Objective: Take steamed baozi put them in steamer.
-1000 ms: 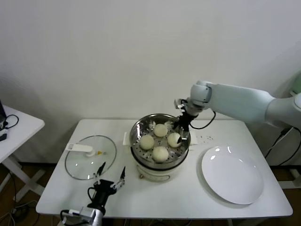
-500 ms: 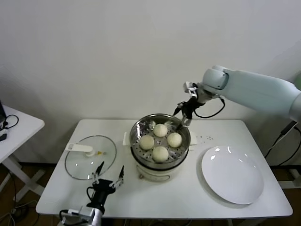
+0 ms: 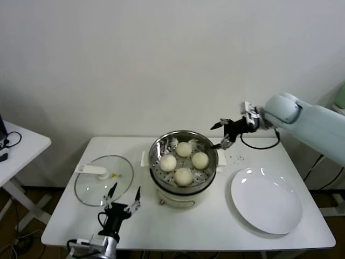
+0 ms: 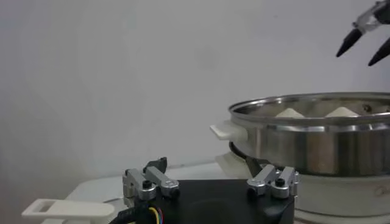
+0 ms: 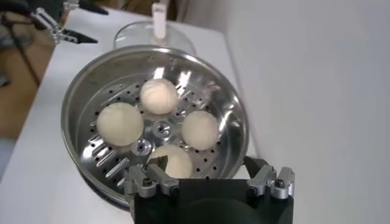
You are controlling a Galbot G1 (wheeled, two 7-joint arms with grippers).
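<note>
Head view: the steamer (image 3: 184, 162), a stainless-steel pot on a cream-white base, stands at the centre of the white table (image 3: 64, 221). All four steamed baozi (image 3: 184, 149) lie on its perforated floor, set in a diamond, each apart from the wall.

The right gripper (image 3: 222, 134) hangs in the air in the right-centre of the frame, just beyond the upper-right rim of the steamer and above rim height. Its fingers are spread and carry nothing. The right arm enters from the right edge.

The left gripper (image 3: 123, 197) sits at the lower left of the frame, over the near edge of the table, just below the glass lid (image 3: 103, 186). Its fingers are spread and empty.

The glass lid lies flat on the table at the left of the steamer. A white plate (image 3: 266, 200) lies at the lower right, bare, close to the steamer base but not touching it
</note>
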